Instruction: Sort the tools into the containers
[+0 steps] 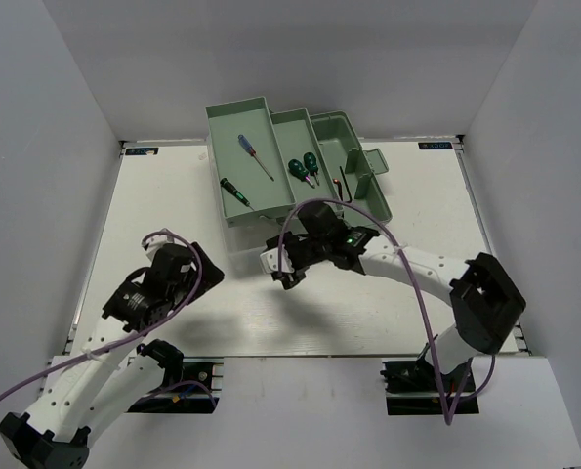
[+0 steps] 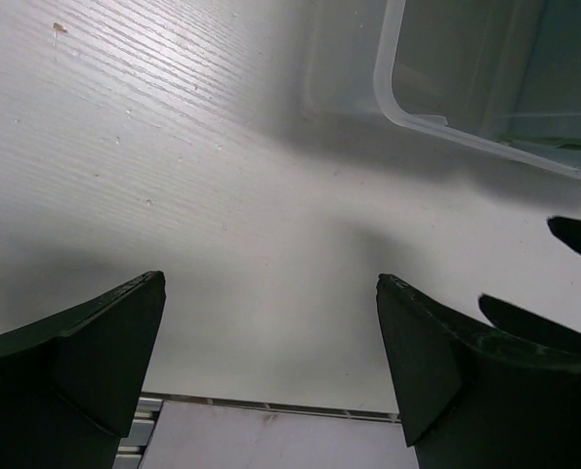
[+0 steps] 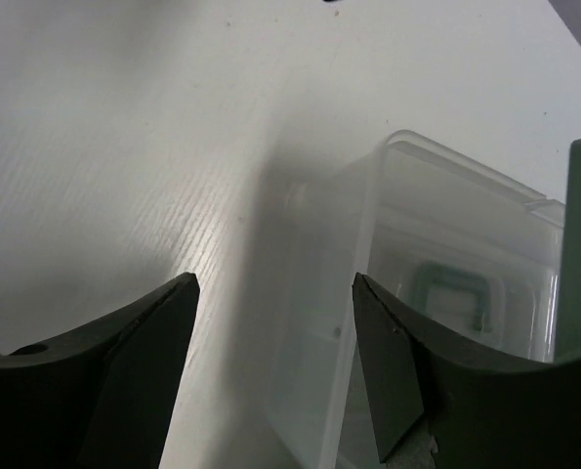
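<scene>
Left of the toolbox [image 1: 334, 142], low over bare table [image 1: 173, 195], the left gripper [image 2: 269, 281] hangs with jaws spread wide and nothing between them; it is well apart from the box, and only a corner of the translucent lid [image 2: 446, 68] shows in its wrist view; inside the box, the left tray [image 1: 243, 125] holds the slim blue/red screwdriver [image 1: 255, 156] and, nearer the front wall, the thin black-green screwdriver [image 1: 234, 191], the two apart from each other; middle tray [image 1: 288, 132]: two stubby green-handled screwdrivers [image 1: 304, 168] side by side, touching or nearly so; right of that, the deep main body has dark hex keys [image 1: 346, 186] by its left wall, count not clear from above; handle [image 1: 370, 161] sticks out at the box's right side; just in front of the box is the right gripper [image 3: 273, 283], jaws spread, pinching nothing, lid right ahead of the tips; judgement: every tool I can find sits in a compartment, grouped by kind, none seen loose on the table, so the task looks done or nearly; what's left is maybe only backing the arms off, perhaps shutting the box; in the way: right wrist and its purple cable [image 1: 314, 202] cover the box's front edge; lid so near the right jaws could get bumped; anything under that arm is hidden.
</scene>
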Available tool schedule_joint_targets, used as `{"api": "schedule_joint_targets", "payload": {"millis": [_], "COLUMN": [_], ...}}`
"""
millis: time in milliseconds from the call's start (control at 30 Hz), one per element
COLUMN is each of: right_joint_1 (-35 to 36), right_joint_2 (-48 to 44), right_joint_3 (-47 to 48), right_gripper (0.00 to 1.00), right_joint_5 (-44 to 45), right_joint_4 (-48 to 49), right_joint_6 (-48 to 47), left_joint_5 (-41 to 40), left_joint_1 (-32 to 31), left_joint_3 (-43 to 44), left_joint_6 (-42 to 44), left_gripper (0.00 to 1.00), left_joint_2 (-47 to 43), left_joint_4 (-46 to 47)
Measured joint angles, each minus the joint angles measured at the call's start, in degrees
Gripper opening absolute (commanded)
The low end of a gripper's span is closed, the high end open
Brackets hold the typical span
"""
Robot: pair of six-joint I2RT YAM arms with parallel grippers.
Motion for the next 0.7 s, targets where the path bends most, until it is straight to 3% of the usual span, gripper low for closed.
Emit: {"api": "schedule_joint_targets", "payload": {"millis": [433,567,700], "right_joint_1": [6.8,6.4,5.3], "right_joint_2": [16.2,14.1,5.4], "right_joint_3": [2.3,2.3,1.5], "right_gripper": [0.64,0.60,0.57], "right_joint_5": [18.9,17.5,11.5], "right_joint_4": [11.8,11.5,9.1], "right_joint_6": [0.7,2.0,3.4], "left_joint_5": [1.0,1.2,1.6], "left_joint_1": [0.0,0.0,0.0], "left_joint_3": [-2.8,-2.8,-3.6], "left_joint_6": [-1.4,-1.5,-1.5], "left_gripper": [1.00,1.00,1.00], "left_joint_2": [-2.2,-2.8,-3.3], "left_joint_4": [-1.3,-1.3,-1.2]}}
